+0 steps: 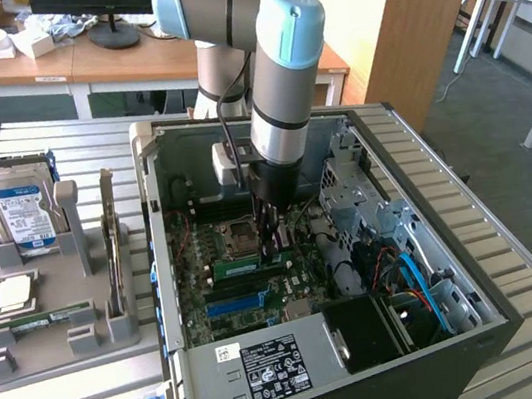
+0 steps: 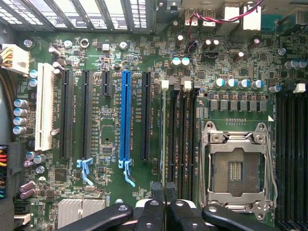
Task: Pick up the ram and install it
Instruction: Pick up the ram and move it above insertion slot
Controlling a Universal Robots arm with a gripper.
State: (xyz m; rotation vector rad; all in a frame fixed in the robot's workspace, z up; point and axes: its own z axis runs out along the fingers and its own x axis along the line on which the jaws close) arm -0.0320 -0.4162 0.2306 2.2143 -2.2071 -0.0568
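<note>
The ram [image 1: 246, 263], a thin green stick, stands on edge in a memory slot of the motherboard [image 1: 196, 271] inside the open computer case [image 1: 162, 277]. My gripper [image 1: 274, 247] reaches down into the case and meets the ram's top edge near one end. In the wrist view the gripper [image 2: 165, 190] is shut, its two black fingertips pressed together over the end of the dark memory slots [image 2: 180, 134]. I cannot tell whether the ram's edge sits between the tips or under them.
An empty processor socket [image 2: 236, 163] lies beside the memory slots, with a blue slot strip [image 2: 126, 115] on the other side. At the exterior view's left, a grey fixture [image 1: 68, 292] holds a hard drive [image 1: 19, 203], a silver chip [image 1: 12, 292] and another green stick [image 1: 47, 317].
</note>
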